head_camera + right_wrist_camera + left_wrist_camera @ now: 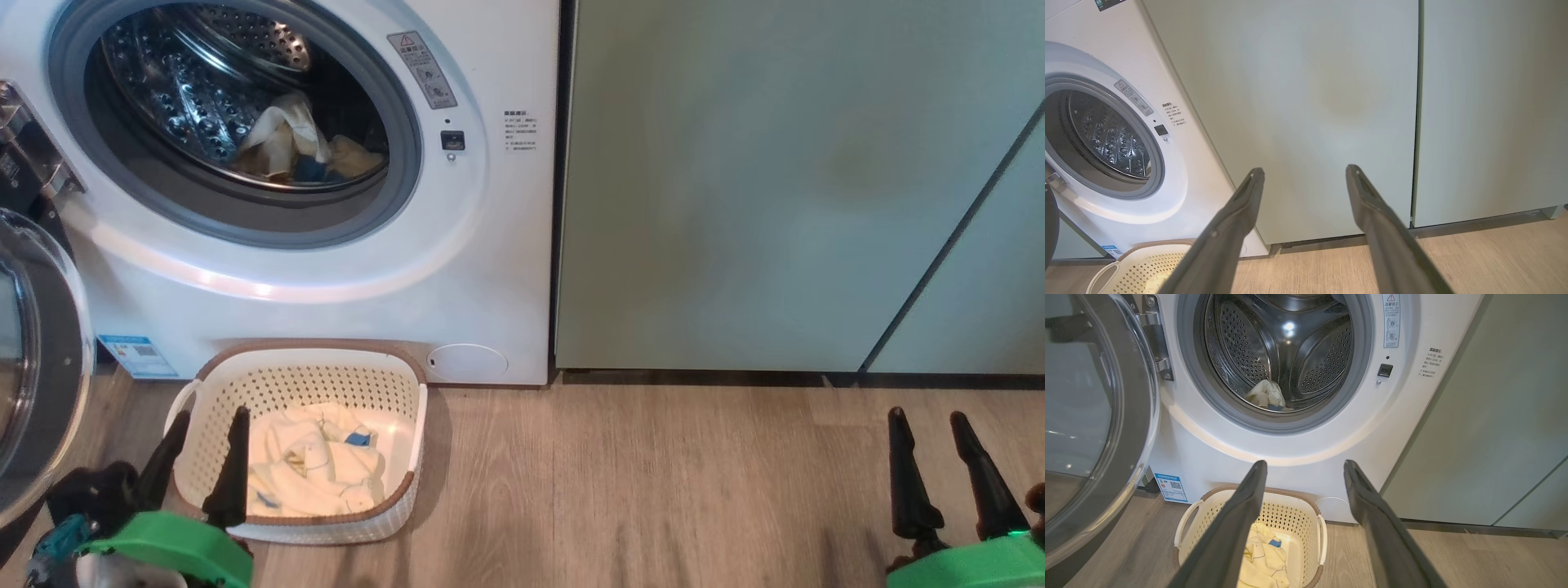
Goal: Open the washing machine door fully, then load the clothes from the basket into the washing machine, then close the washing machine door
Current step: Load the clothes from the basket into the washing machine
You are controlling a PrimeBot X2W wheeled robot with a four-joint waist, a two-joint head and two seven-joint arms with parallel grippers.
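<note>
The washing machine door (49, 384) stands wide at frame left for loading; clothes (318, 465) lie in the basket (310, 348), lower left. My left end effector (209, 418) hovers near them, jaws apart to pick; my right end effector (927, 418), also apart, waits lower right.

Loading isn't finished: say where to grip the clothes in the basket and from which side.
Best pinch the raised crumpled fold mid-heap on the clothes, coming straight down with the open left gripper: the basket walls block every side, and the cloth lies loose and low.
</note>
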